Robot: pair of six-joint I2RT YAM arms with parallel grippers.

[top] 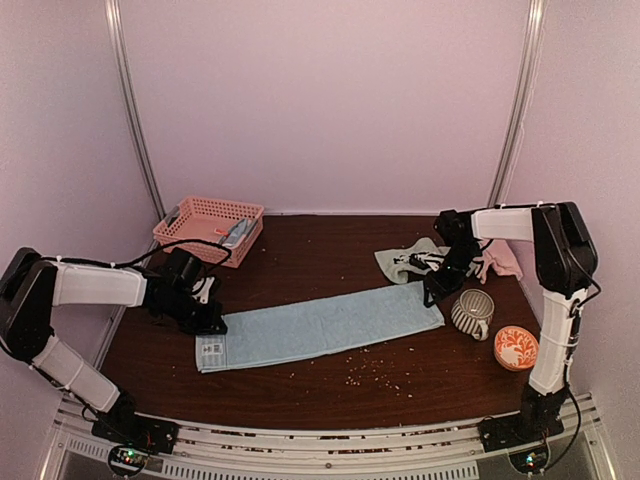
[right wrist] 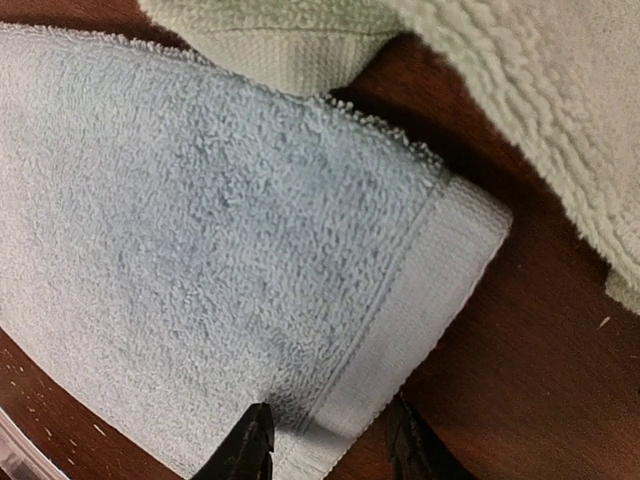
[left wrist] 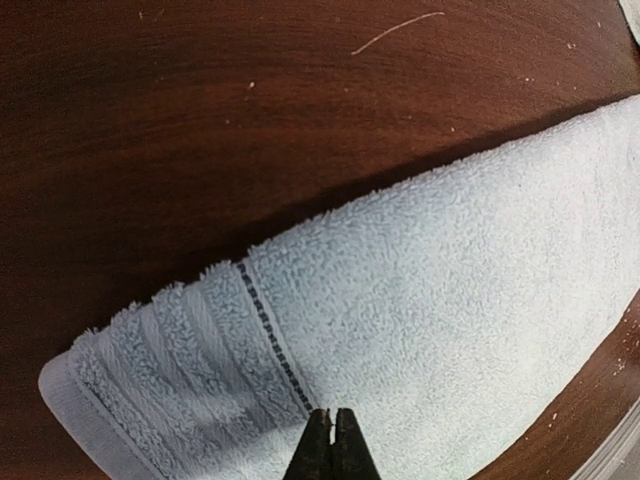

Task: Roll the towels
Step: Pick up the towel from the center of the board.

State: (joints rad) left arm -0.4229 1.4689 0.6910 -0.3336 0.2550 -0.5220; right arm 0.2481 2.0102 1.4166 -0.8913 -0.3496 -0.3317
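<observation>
three towels seen: one light blue towel flat across table centre, 8 to 3 o'clock; one sage green towel at 2 o'clock; one pink towel beside it, partly behind right arm. one basket at 10 o'clock, contents unclear. left gripper clenched over blue towel's striped end, pinch on cloth not discernible. right gripper released, fingers apart over opposite hem.

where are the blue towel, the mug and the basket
blue towel (top: 320,325) top view, middle of the cloth
mug (top: 472,313) top view, its striped side
basket (top: 180,238) top view, near wall
</observation>
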